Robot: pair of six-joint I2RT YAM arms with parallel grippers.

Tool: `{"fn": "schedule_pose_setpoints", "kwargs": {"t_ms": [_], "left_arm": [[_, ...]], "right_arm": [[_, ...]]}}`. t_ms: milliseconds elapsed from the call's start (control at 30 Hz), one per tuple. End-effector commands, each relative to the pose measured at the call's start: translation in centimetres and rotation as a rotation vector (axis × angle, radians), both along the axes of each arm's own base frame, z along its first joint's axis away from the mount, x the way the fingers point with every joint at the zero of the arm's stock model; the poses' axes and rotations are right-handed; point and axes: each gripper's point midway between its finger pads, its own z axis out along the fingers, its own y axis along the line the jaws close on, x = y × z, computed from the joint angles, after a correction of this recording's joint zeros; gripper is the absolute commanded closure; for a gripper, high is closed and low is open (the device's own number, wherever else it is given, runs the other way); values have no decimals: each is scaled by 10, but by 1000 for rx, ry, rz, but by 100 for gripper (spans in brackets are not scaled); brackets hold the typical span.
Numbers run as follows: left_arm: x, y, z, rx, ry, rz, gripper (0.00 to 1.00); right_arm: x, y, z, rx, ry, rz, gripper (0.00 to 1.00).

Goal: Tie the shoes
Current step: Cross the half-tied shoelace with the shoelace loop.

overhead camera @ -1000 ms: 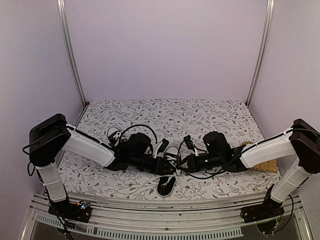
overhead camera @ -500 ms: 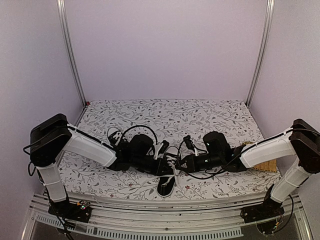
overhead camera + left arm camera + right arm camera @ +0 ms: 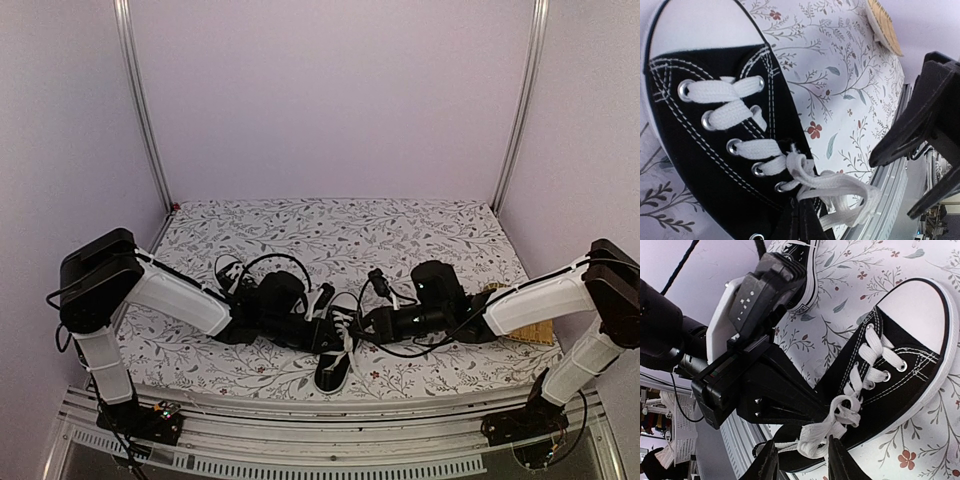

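The left gripper (image 3: 799, 212) is clenched on the lace (image 3: 837, 192) at the top of the shoe (image 3: 715, 135), likely to hold the loop taut. The shoe sits sole-down between both grippers. Opposite, the right gripper (image 3: 802, 449) stands parted with the lace bundle between its jaws, gripping nothing, probably ready to regrasp. The second shoe (image 3: 801, 265) lies just beyond.
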Motion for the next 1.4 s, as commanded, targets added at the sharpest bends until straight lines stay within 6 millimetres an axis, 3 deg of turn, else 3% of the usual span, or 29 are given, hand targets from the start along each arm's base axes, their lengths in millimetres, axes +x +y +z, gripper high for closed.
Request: {"fn": "schedule_pose_setpoints", "kwargs": {"t_ms": [0,200,667,733,867,1100,1367], "left_arm": [[0,1,5,-9,-9,7,100],[-1,1,4,-9,-5,5,100],[-1,0,6,-17,-3,0,100],[-1,0,6,-17,-4,-1,100],[-1,0,7,-19,-4,1,100],[4,11,10,-23,-12,41,100],[8,22,12,-28,-11,64,100]], "right_arm": [[-11,7,1,41,-2,75,66],[-15,10,-10,27,19,92,72],[-15,11,-25,6,45,94,76],[-15,11,-25,10,43,95,79],[-16,14,-21,31,40,103,97],[-7,-1,-6,39,-17,16,98],[-2,-14,-9,9,-24,-23,98]]}}
